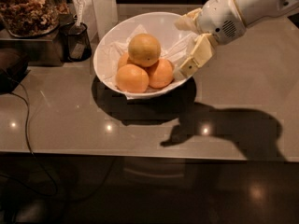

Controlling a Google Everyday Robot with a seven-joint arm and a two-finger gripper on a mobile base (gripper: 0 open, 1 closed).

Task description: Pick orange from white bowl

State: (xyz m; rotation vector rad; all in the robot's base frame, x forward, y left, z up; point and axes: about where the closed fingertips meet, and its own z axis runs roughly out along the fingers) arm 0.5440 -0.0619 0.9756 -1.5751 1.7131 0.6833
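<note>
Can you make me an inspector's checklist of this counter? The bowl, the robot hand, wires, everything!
Surface: glossy grey counter with light spots and the arm's shadow.
Job's things: the orange, the paler one, sits on top of three brighter fruits in the white bowl, which is lined with crumpled paper.
Clutter: black mesh cup and a jar of brown bits, left of the bowl.
Grippers: gripper open at the bowl's right rim, to the right of the orange and not touching it.
Cables: one dark cable on the counter's left side.
Surroundings: dark below the counter's front edge.
</note>
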